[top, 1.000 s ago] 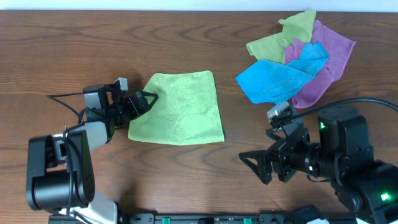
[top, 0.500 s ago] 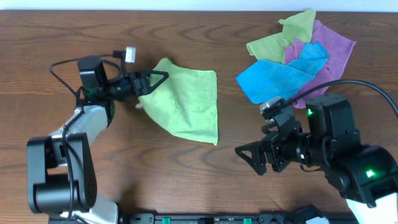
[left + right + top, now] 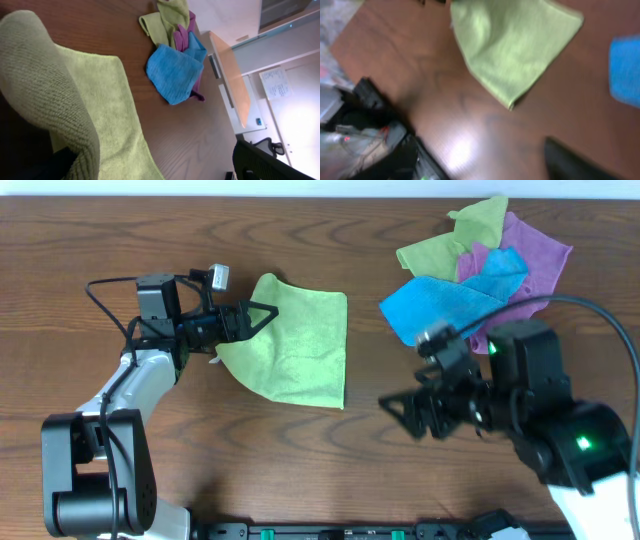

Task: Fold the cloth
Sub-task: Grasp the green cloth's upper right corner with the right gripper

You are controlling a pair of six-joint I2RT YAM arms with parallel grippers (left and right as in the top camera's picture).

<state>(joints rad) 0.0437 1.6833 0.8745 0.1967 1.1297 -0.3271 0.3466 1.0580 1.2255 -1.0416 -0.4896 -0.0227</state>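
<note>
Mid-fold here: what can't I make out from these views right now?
Whether the left gripper grips the cloth: in the left wrist view the raised fold covers one fingertip.
How wide the right gripper stands: motion blur, overhead and right wrist views.
The blue cloth: cut off by the right wrist view's right edge.

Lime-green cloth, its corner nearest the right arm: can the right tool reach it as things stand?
Probably yes. Only bare table lies between the right tool and that corner of the cloth; the other cloths lie well aside.
</note>
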